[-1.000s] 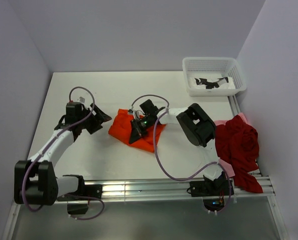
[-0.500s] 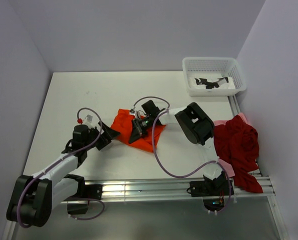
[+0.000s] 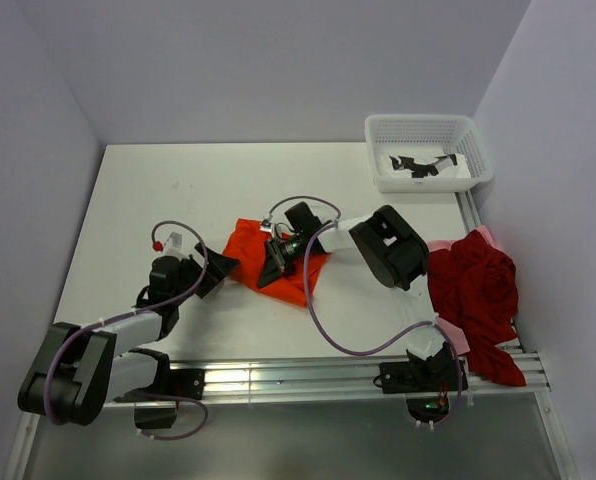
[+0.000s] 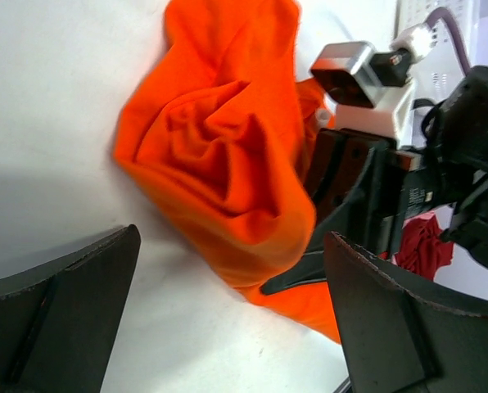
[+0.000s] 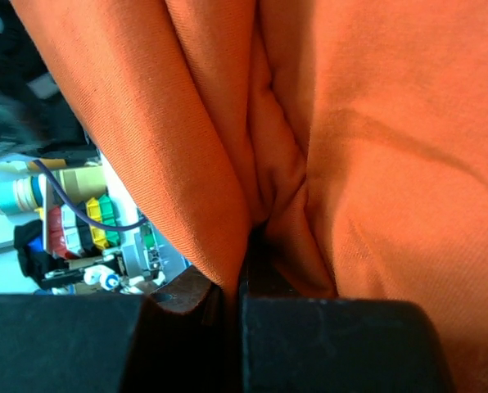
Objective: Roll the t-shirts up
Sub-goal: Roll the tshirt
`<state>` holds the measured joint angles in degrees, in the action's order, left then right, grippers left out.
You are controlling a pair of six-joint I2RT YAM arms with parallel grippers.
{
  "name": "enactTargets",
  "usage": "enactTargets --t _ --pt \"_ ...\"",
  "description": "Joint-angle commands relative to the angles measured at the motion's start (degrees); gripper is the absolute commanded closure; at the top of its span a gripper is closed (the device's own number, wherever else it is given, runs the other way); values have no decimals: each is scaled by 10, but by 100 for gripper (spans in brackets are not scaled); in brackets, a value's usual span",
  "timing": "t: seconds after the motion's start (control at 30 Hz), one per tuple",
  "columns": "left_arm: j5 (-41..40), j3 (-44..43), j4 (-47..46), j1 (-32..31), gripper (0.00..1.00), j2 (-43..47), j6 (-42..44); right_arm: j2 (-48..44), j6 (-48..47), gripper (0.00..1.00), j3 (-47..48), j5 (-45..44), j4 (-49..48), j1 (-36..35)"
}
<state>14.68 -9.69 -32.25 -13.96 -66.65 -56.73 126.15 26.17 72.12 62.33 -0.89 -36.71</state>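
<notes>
Moved: the left gripper point(image 3: 216, 272) has swung in from farther out on the left to the near-left edge of the crumpled bright orange cloth t-shirt point(image 3: 246, 248), and its jaws have spread. The right gripper point(image 3: 271, 268) and the shirt look unchanged.
Left hand: jaws wide apart with nothing between them, low over the flat white table point(image 3: 178, 190), tips just short of the cloth.
Right hand: jaws together, pinching a narrow fold of the orange t-shirt. The wrist view shows cloth bunched where the fingers meet.
Where: the orange t-shirt lies mid-table, between the two grippers. A dark red cloth t-shirt point(image 3: 478, 290) is heaped at the right edge over a peek of pale pink cloth point(image 3: 443, 246), well apart. A white plastic mesh basket point(image 3: 423, 130) sits in the far right corner.
Long axis: diagonal, from far-left to near-right in the overhead view.
Pointing: collar and hem cannot be told apart. The bulging, loosely folded end faces the left gripper and an end about as broad lies to the near right.
Risk, slip: the right pinch holds only a thin fold, so a pull from the left could draw it out.
Risk, shallow bite: closing on the top layer alone would drag the bundle open rather than roll it.
Risk, collision: the grippers are near each other across a small bundle, so a deep reach by the left could strike the right fingers.
</notes>
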Motion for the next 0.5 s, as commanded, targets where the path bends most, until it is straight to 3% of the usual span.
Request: enactTargets --t 0.0,0.27,0.47 --pt "-11 25 -105 -5 0 -16 -8 12 22 100 -9 4 -25 3" --pt "-52 39 -130 -14 1 -17 1 14 64 100 -21 21 -69 9" --pt "-46 31 -193 -16 0 -86 0 14 81 100 -28 32 -88 9"
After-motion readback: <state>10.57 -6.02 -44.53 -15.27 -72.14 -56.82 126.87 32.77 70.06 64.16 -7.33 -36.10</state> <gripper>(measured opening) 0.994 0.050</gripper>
